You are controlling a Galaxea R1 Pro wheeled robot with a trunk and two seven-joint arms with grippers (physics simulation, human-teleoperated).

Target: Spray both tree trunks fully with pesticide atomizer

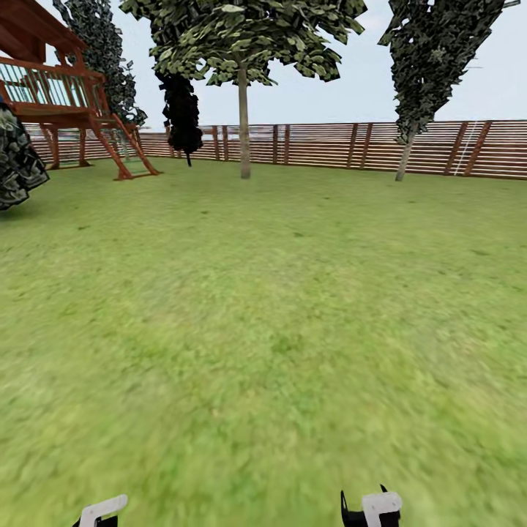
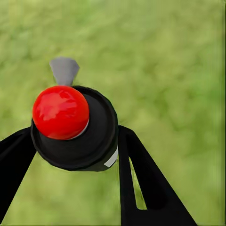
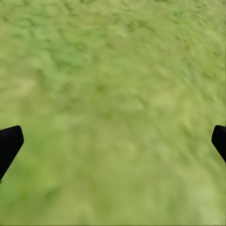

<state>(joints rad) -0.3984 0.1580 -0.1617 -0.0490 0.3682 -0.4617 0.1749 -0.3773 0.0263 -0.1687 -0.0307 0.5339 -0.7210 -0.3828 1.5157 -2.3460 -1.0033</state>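
My left gripper (image 2: 73, 150) is shut on the pesticide atomizer (image 2: 94, 127), a black round body with a red ball top and a grey nozzle, held over the grass. My right gripper (image 3: 113, 141) is open above bare lawn, its black fingertips (image 3: 9, 141) wide apart with nothing between them. In the head view, both arms' white wrist parts peek in at the bottom edge. Far ahead near the fence stands a tree with a straight bare grey-brown trunk (image 1: 244, 124). A second tree's trunk (image 1: 405, 157) leans at the right.
A brown slat fence (image 1: 322, 146) closes the lawn at the back. A wooden play tower with a ladder (image 1: 66, 95) stands at the far left, a narrow black cypress (image 1: 181, 110) beside it. A dark leafy bush (image 1: 15, 161) juts in at the left edge.
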